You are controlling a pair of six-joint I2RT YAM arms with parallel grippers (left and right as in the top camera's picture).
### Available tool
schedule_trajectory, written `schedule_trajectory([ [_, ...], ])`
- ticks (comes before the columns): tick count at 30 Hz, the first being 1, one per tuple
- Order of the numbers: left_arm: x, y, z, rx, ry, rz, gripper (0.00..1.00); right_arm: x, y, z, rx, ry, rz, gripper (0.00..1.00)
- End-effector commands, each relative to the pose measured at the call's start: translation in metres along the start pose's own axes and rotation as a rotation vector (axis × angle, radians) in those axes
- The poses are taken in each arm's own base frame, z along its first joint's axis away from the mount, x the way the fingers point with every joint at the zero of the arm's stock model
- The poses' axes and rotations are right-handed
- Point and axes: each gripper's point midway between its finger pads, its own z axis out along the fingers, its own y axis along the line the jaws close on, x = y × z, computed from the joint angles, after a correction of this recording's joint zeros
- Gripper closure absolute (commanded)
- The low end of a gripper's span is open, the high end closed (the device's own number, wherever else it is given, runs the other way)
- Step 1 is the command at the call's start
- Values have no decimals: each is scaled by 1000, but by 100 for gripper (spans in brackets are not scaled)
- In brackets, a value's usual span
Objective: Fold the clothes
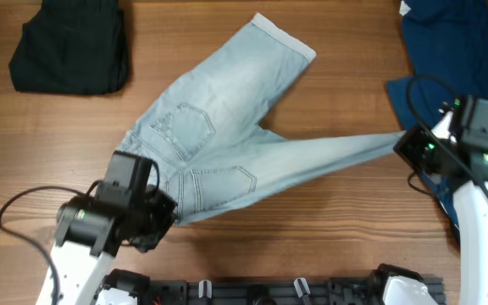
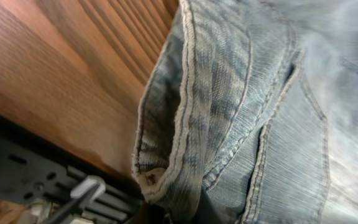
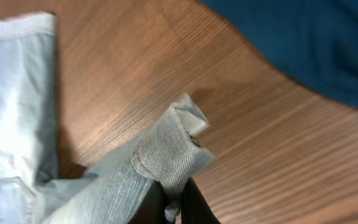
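The light-blue denim shorts (image 1: 219, 127) lie across the middle of the wooden table, back pockets up. One leg points to the far edge, a little right of centre; the other is stretched taut to the right. My left gripper (image 1: 161, 212) is shut on the waistband corner (image 2: 166, 168) at the near left. My right gripper (image 1: 407, 142) is shut on the cuffed hem (image 3: 176, 146) of the stretched leg and holds it off the table.
A black folded garment (image 1: 70, 42) lies at the far left. A dark navy-blue garment (image 1: 456, 42) lies at the far right, also in the right wrist view (image 3: 303, 37). A black rail (image 2: 36, 174) runs along the near table edge.
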Motion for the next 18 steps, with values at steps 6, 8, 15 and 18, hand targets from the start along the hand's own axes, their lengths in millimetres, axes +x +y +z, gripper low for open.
schedule_trajectory([
  [6,18,18,-12,2,20,18,96,-33,8,-63,-95,-231,-81,96],
  [8,8,18,-12,-5,-35,16,96,-46,25,-60,-178,-252,-111,95],
  [15,-63,-3,-27,38,-429,-33,96,-93,110,0,-391,-306,-299,96],
  [18,-82,-11,-30,35,-525,-41,96,-89,139,43,-426,-270,-335,96],
])
